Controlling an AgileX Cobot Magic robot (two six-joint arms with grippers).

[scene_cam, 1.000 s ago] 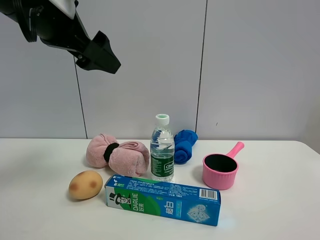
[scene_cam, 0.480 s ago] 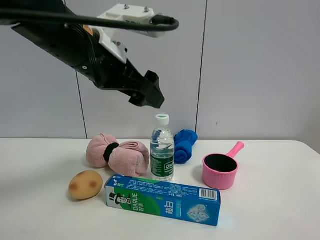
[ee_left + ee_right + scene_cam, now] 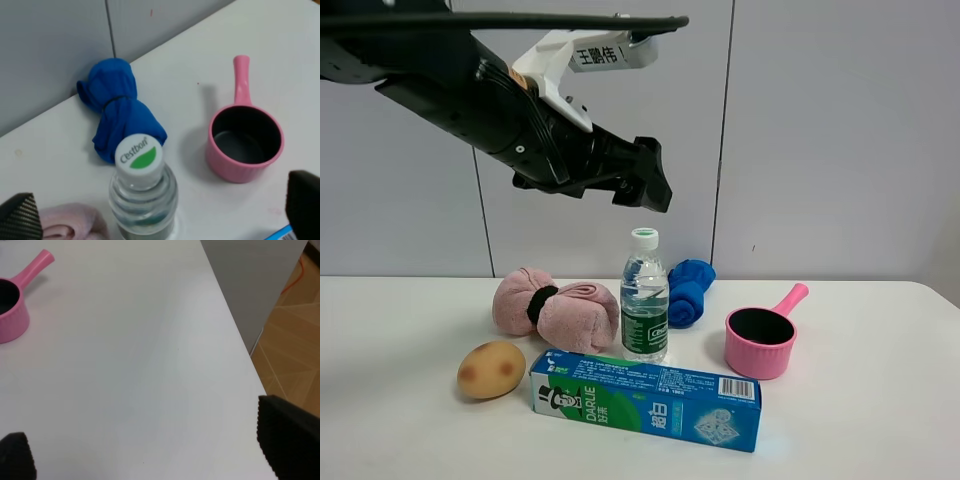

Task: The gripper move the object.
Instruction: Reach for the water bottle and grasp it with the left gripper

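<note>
The clear water bottle (image 3: pixel 644 305) with a white cap and dark green label stands upright at the middle of the white table. My left gripper (image 3: pixel 650 182), a black claw under a white mount, hangs open in the air just above and slightly left of the cap, apart from it. In the left wrist view the bottle's cap (image 3: pixel 139 154) lies between the two spread black fingertips (image 3: pixel 19 218), and the gripper (image 3: pixel 161 209) is empty. My right gripper (image 3: pixel 152 445) is open and empty over bare table; it does not show in the exterior view.
A blue-green toothpaste box (image 3: pixel 645 400) lies in front of the bottle. A pink rolled towel (image 3: pixel 558 312) and a potato (image 3: pixel 491 369) are to its left. A blue cloth (image 3: pixel 688 290) is behind right and a pink pot (image 3: pixel 760 341) to the right. The table's right edge (image 3: pixel 235 342) drops to the floor.
My left arm has swung down and to the right from the upper left corner, ending above the bottle. The objects on the table have not moved.
</note>
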